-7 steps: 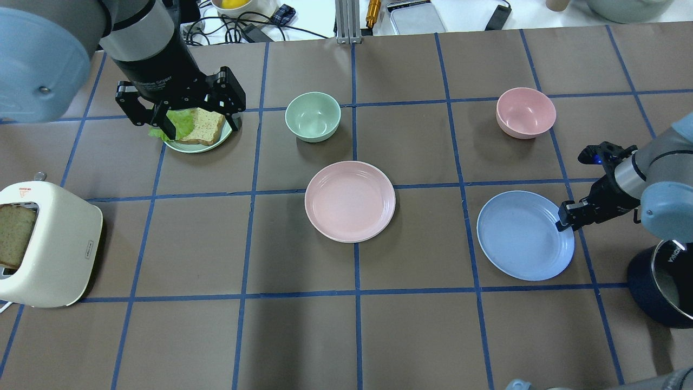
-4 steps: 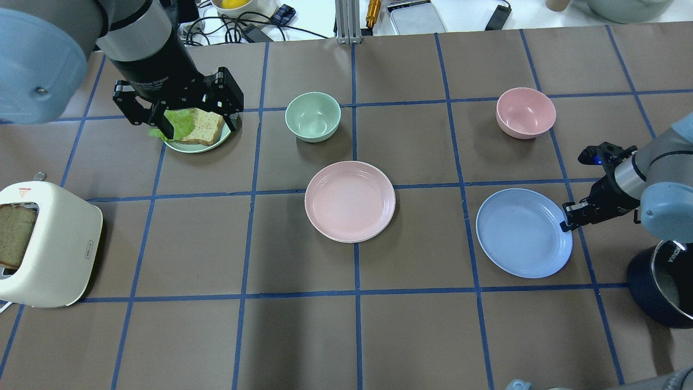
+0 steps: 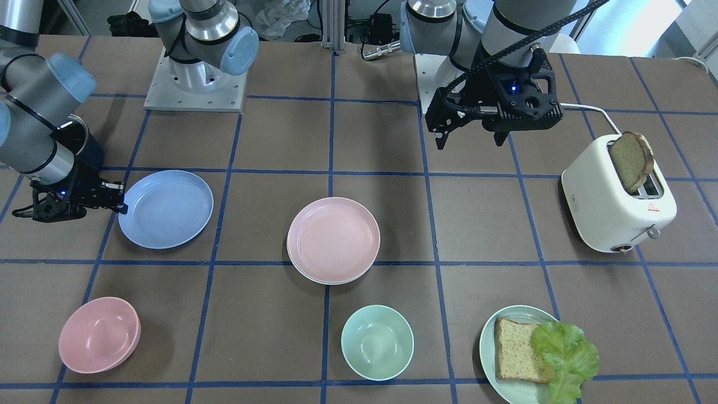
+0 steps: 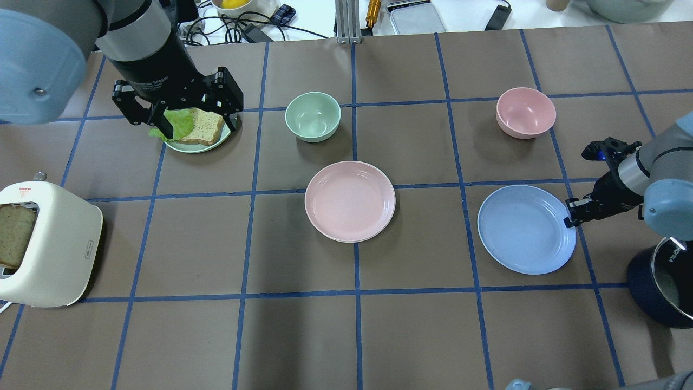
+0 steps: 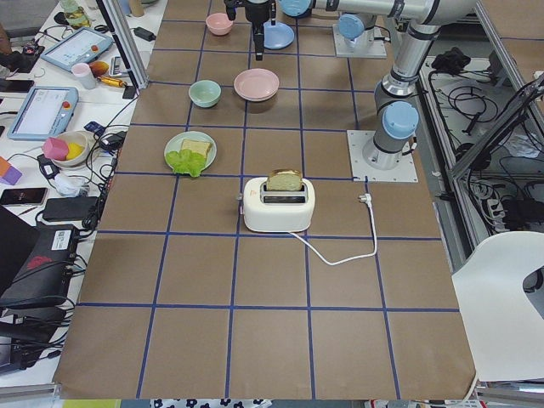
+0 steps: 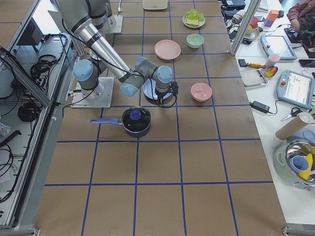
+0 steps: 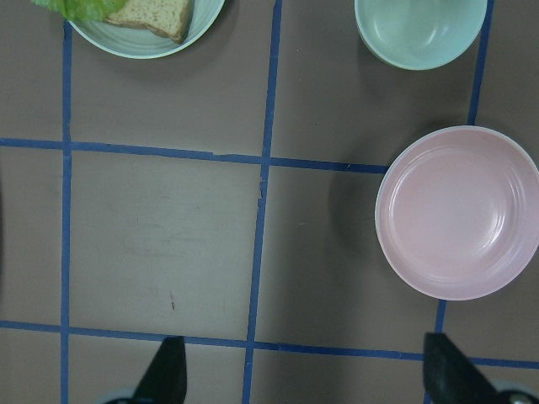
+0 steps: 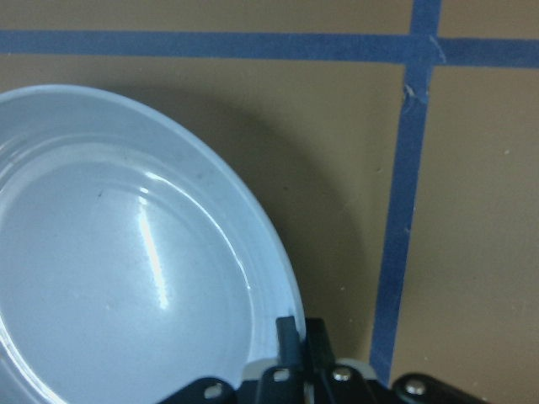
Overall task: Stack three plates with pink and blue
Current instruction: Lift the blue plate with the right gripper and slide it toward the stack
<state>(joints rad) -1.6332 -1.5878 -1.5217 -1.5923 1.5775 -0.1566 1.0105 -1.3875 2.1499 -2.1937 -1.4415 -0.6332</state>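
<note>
The counter (image 4: pixel 189 254) is covered with brown paper and divided into squares by blue tape. Nearest to the robot, on its left, stands a cream toaster (image 4: pixel 51 244) with a bread slice (image 4: pixel 13 241) in the slot; its red logo is too small to read. On the robot's right stands a dark pot (image 4: pixel 647 295), and its lid carries letters that look like "KONKA".

A little farther, the right end effector (image 4: pixel 569 219) is clenched on the rim of the blue plate (image 4: pixel 525 229). The right wrist view shows both fingers pressed over the edge, with a shadow under that side of the plate. In the middle of the counter the pink plate (image 4: pixel 350 201) lies on the cream-white plate (image 3: pixel 307 273), of which only a thin rim shows.

Farther away, a mint bowl (image 4: pixel 313 116) and a pink bowl (image 4: pixel 525 112) stand well apart. The left end effector (image 4: pixel 178 116) hangs released and empty above a green plate (image 4: pixel 199 148) with lettuce (image 4: pixel 176 123) and a piece of bread (image 4: pixel 204 125).
</note>
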